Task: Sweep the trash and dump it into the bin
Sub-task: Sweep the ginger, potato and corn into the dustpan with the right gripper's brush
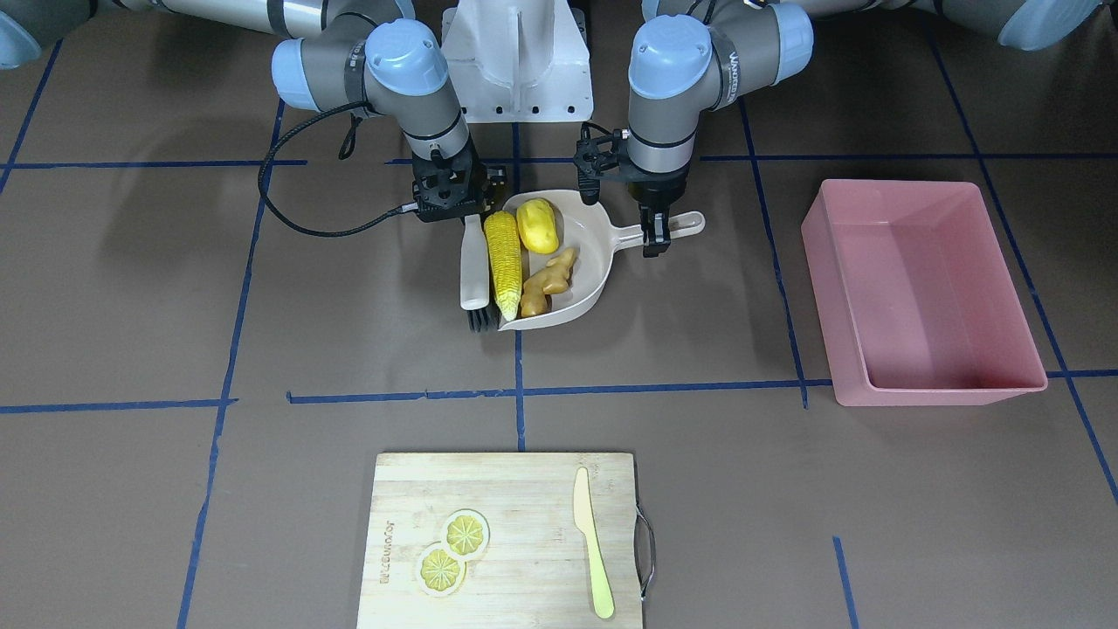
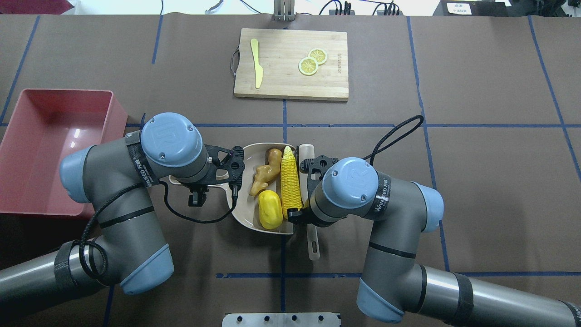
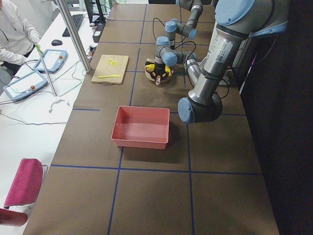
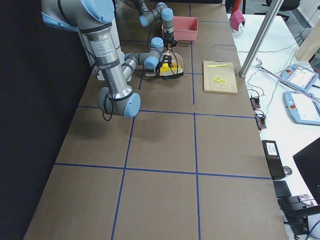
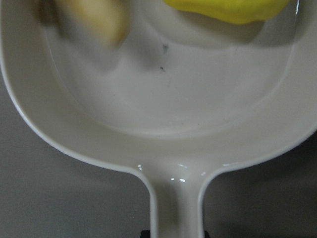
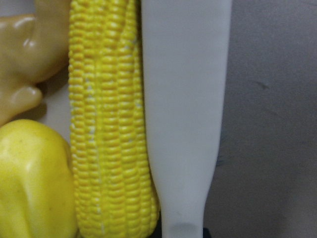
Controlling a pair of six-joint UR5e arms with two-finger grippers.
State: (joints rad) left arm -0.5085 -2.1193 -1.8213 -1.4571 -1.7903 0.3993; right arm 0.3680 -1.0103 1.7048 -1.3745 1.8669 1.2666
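Note:
The beige dustpan lies at the table's middle with all the trash in it: a yellow corn cob, a yellow potato-like lump and a tan ginger root. My left gripper is shut on the dustpan's handle. My right gripper is shut on a white brush, which lies along the corn at the pan's open edge. The pink bin stands empty on my left, apart from the pan, and it also shows in the overhead view.
A wooden cutting board sits at the far side of the table with two lemon slices and a pale yellow knife on it. Blue tape lines cross the brown table. An operator's desk runs along the far edge.

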